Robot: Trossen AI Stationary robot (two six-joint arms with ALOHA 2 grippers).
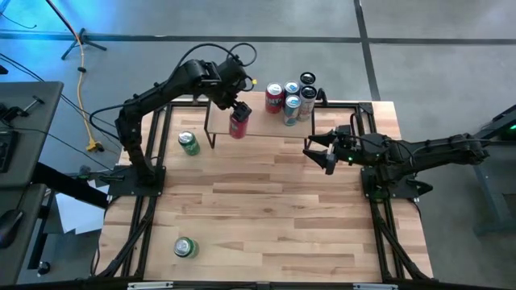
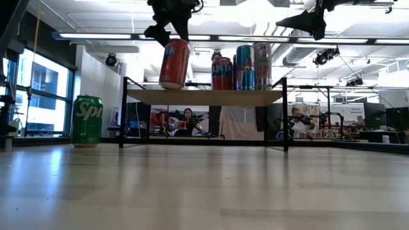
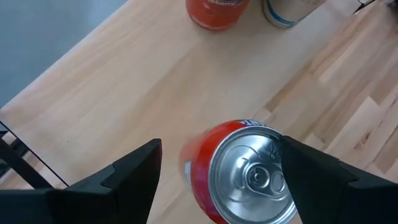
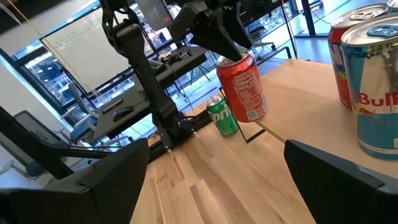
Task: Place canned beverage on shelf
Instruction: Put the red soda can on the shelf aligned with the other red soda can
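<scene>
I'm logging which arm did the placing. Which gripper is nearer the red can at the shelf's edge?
Left. The left gripper is right above the red can, fingers open around its top. The right gripper waits open, well off beside the shelf.

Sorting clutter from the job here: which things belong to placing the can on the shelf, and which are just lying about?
In the job:
red can, tilted at the shelf's edge
shelf
left gripper, open over the can

Lying about:
five cans already on the shelf
two green cans on the table
right gripper, open, waiting aside
</scene>
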